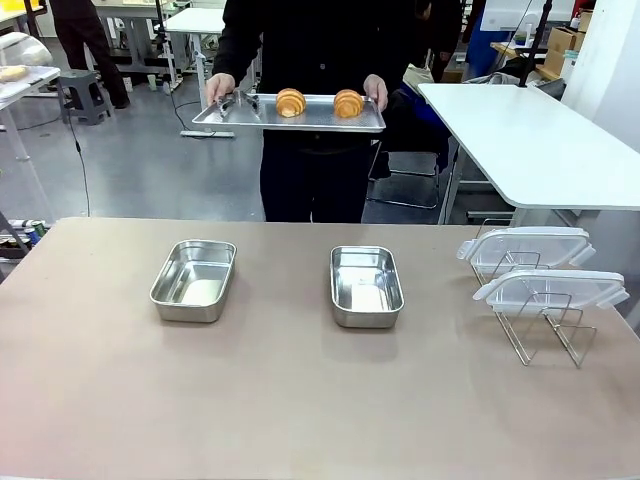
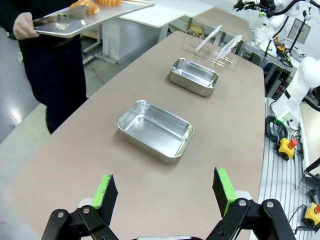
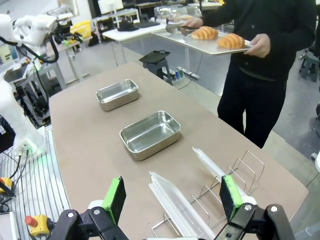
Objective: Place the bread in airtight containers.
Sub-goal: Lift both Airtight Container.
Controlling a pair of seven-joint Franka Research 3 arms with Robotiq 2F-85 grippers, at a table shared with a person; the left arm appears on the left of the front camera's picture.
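nothing is packed yet: both croissants (image 1: 290, 102) ride the person's tray (image 1: 310, 122) at twelve o'clock, the two steel containers (image 1: 193, 290) sit empty mid-table, lids (image 1: 530, 248) racked at three o'clock, left gripper (image 2: 164, 186) and right gripper (image 3: 174, 192) spread, empty.

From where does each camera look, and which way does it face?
Front view: fixed at the robot's side, facing across the table to the person, who holds a tray of croissants.
Left wrist view: on the left arm, facing along the table over the two pans; the open left gripper rises below.
Right wrist view: on the right arm, facing over the lids in their rack; the open right gripper rises below.
Shared: both wrist views show the pans and the person with the tray.
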